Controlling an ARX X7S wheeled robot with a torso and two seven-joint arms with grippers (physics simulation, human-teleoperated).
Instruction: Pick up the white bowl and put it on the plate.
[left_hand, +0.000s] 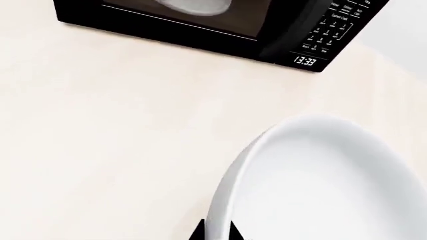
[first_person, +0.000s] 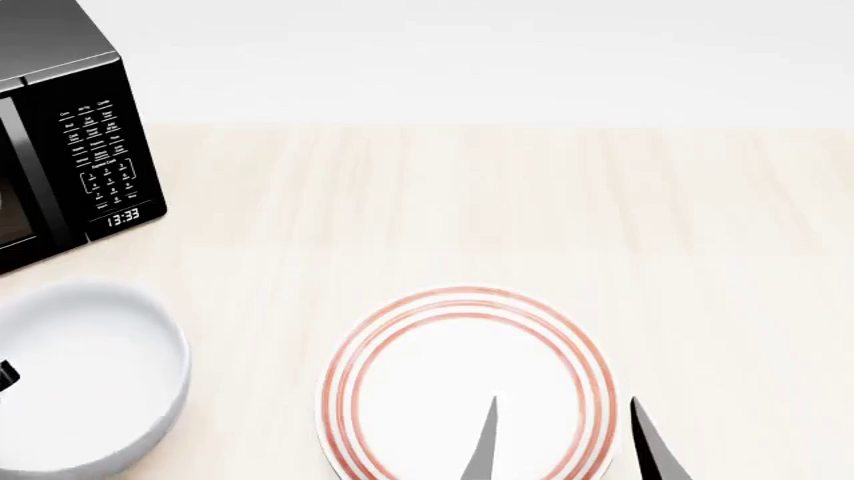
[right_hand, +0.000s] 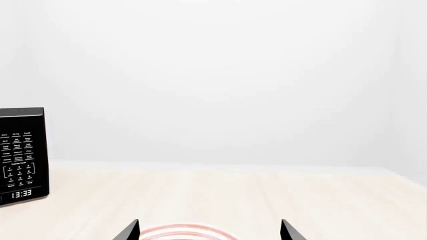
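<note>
The white bowl (first_person: 83, 385) is at the near left, left of the plate (first_person: 400, 322) with red rings, and apart from it. My left gripper (left_hand: 217, 233) is shut on the bowl's (left_hand: 320, 180) rim, one dark fingertip on each side of the wall; in the head view only a black bit of it (first_person: 7, 375) shows at the left edge. My right gripper (first_person: 567, 445) is open over the plate's near right part, nothing between its fingers. In the right wrist view the plate's rim (right_hand: 187, 231) lies between the spread fingertips of that gripper (right_hand: 209, 231).
A black microwave (first_person: 67, 150) with a keypad and a clock reading 13:33 stands at the back left on the pale wooden counter (first_person: 534, 200). It also shows beyond the bowl from the left wrist (left_hand: 200, 25), and at the side from the right wrist (right_hand: 22, 165).
</note>
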